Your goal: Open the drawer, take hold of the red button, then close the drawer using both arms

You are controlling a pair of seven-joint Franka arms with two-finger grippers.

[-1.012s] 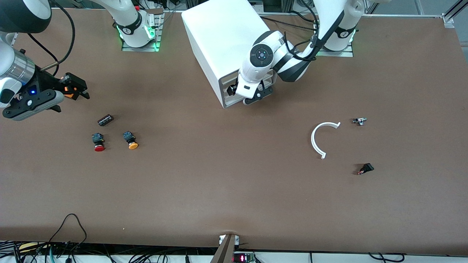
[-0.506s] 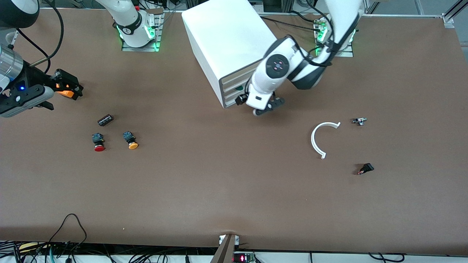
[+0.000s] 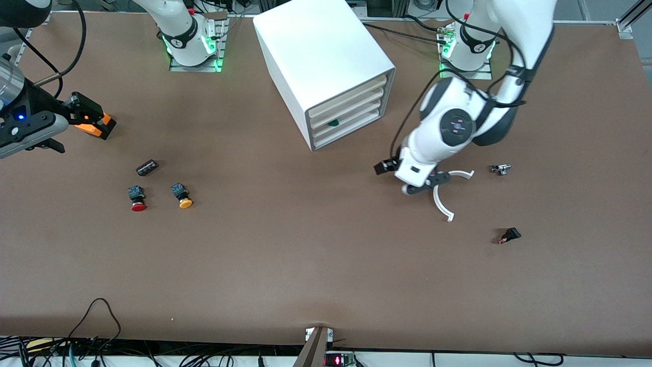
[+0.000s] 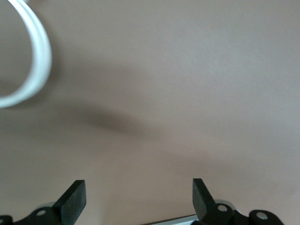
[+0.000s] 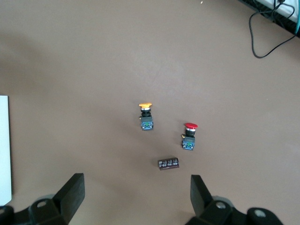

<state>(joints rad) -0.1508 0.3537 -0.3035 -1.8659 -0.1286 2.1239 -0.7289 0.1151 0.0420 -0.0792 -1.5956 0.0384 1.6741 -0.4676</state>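
Observation:
The white cabinet [image 3: 316, 51] stands at the table's middle, near the robots' bases. Its four cream drawer fronts [image 3: 351, 109] all sit flush and shut. The red-capped button [image 3: 137, 204] lies on the table at the right arm's end, and it also shows in the right wrist view [image 5: 190, 136]. My right gripper [image 3: 41, 142] hangs open and empty above that end of the table, its jaws wide in its wrist view [image 5: 136, 197]. My left gripper [image 3: 423, 184] is open and empty, low over the table beside a white C-shaped ring [image 3: 439, 201].
An orange-yellow-capped button [image 3: 182, 196] lies beside the red one, and a small dark cylinder [image 3: 146, 167] lies farther from the camera. An orange box [image 3: 94, 126] lies by the right gripper. Two small parts [image 3: 501, 168] [image 3: 509, 235] lie at the left arm's end.
My left gripper has left the cabinet's drawer fronts and swung out to the white ring. My right gripper has drifted toward the table's end, uncovering more of the orange box.

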